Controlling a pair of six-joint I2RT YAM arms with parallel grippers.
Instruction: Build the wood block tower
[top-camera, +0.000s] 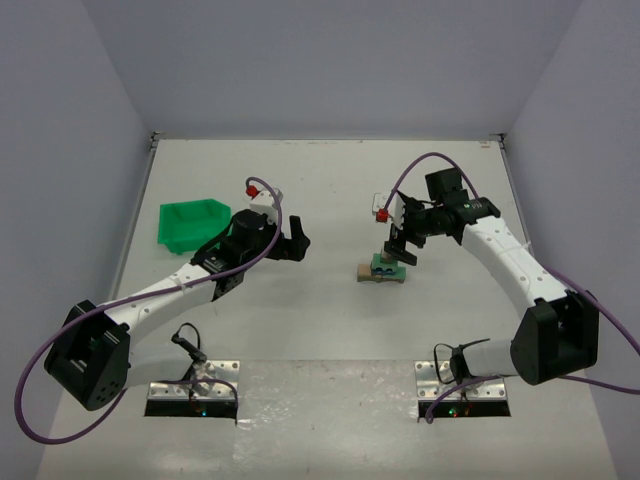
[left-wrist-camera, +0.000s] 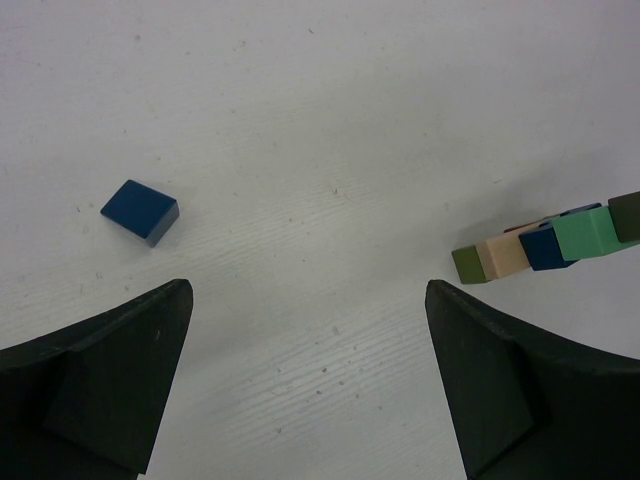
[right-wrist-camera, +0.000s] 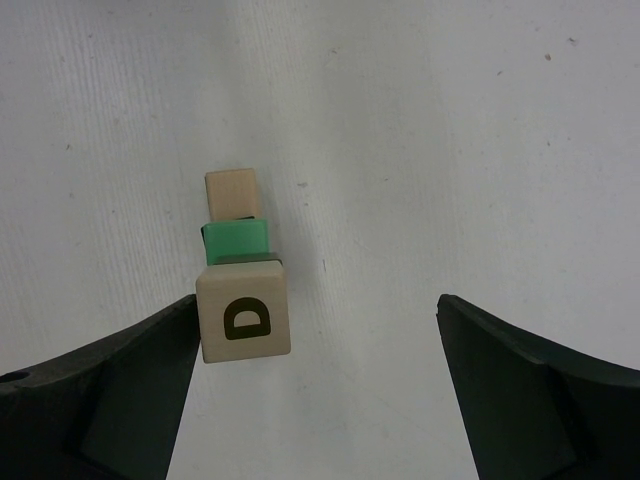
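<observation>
The wood block tower (top-camera: 383, 270) stands mid-table, with tan and green bars at its base and a green block above. In the right wrist view a tan cube marked D (right-wrist-camera: 245, 316) sits on top of the green block (right-wrist-camera: 237, 240), above a tan bar (right-wrist-camera: 231, 192). My right gripper (right-wrist-camera: 315, 390) is open just above the tower (top-camera: 402, 250), and the D cube is close against its left finger (right-wrist-camera: 120, 390). My left gripper (left-wrist-camera: 310, 380) is open and empty, left of the tower (left-wrist-camera: 560, 240). A loose blue block (left-wrist-camera: 140, 211) lies on the table ahead of it.
A green plastic bin (top-camera: 192, 222) stands at the left, behind the left arm. Side walls enclose the white table (top-camera: 330, 180).
</observation>
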